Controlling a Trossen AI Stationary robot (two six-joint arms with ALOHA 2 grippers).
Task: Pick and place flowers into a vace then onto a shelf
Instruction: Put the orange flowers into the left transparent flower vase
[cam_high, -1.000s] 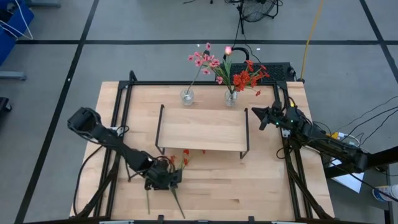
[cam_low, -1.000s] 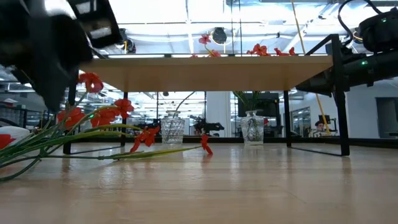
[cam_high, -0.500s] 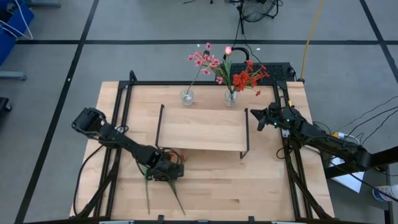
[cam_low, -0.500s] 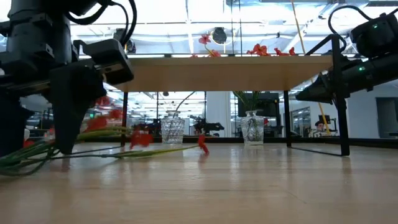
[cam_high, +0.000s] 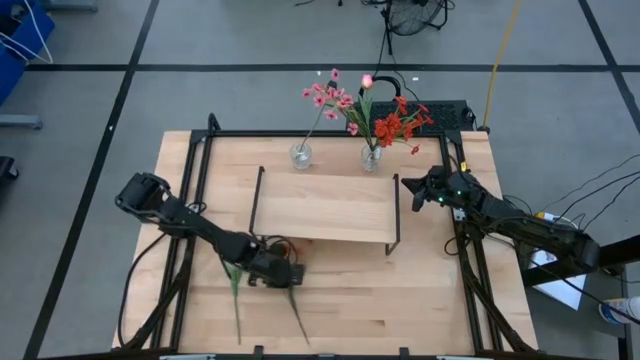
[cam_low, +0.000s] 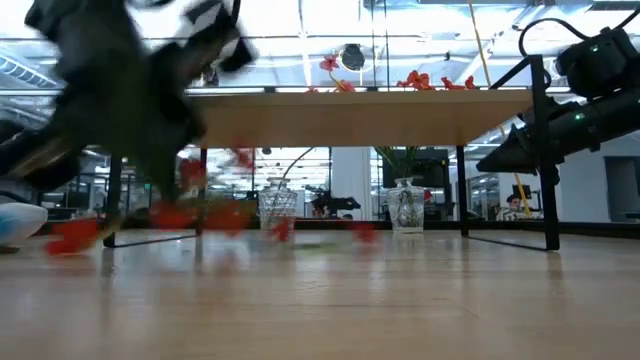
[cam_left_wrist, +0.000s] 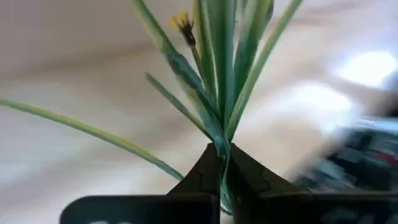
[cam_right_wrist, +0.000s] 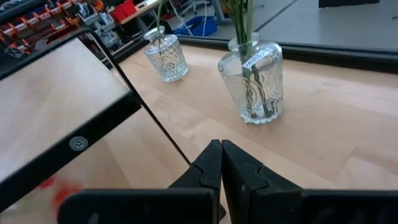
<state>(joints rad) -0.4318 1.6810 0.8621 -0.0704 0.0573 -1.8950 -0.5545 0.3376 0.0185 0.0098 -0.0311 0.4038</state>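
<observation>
Worktop (cam_high: 420, 290): light wood, fills centre of the high view. Shelf (cam_high: 325, 208) stands mid-frame, board bare on top. Two glass vases behind it, upper centre: left vase (cam_high: 301, 155) with pink stems, right vase (cam_high: 371, 158) with red blossoms and a tulip bud. Left tool (cam_high: 283, 275), lower left of centre just in front of the shelf, is clamped on a bunch of flowers (cam_left_wrist: 217, 74); green stems run between its closed fingers. Right tool (cam_high: 417, 189), right of the shelf, is closed, holding nothing.
</observation>
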